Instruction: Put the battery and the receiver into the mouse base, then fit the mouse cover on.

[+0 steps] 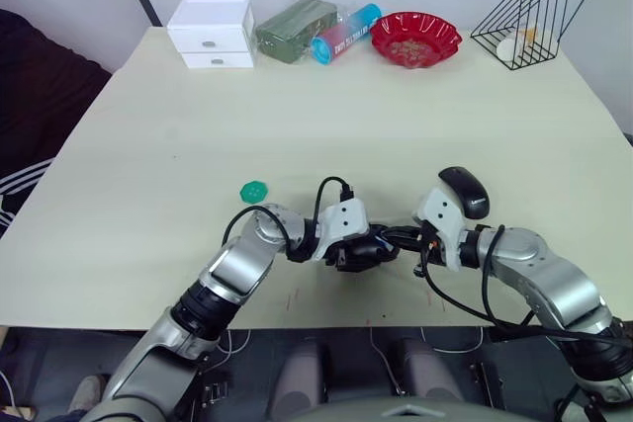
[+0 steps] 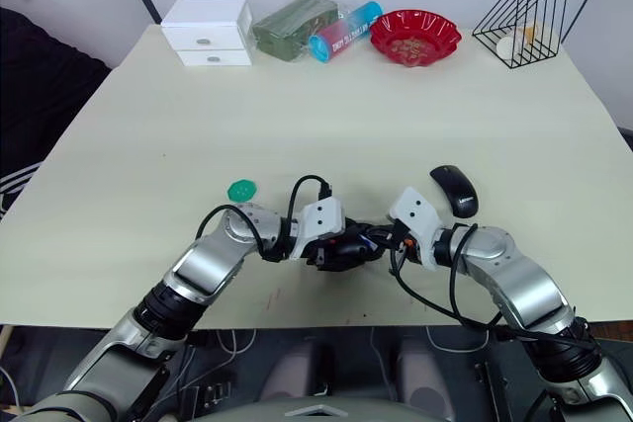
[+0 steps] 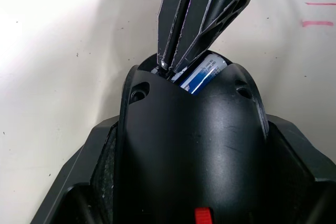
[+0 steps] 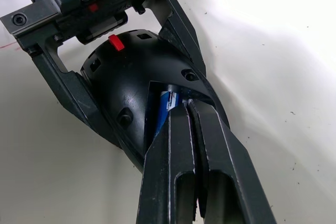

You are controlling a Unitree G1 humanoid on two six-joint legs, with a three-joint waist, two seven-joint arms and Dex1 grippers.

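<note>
My left gripper (image 1: 364, 250) is shut on the mouse base (image 4: 123, 72), holding it near the table's front edge. The base is black with a hollow top and a small red patch (image 4: 116, 42). A blue and white battery (image 3: 202, 74) lies inside its compartment. My right gripper (image 4: 184, 107) is shut, and its tips reach into that compartment and touch the battery (image 4: 164, 109). The mouse cover (image 1: 463, 190), a glossy black shell, lies on the table just behind my right wrist. The receiver is hidden.
A green round cap (image 1: 254, 190) lies left of the grippers. Along the back edge stand a white drawer box (image 1: 211, 32), a green packet (image 1: 295, 29), a blue tube (image 1: 346, 34), a red bowl (image 1: 415, 39) and a wire rack (image 1: 524, 22).
</note>
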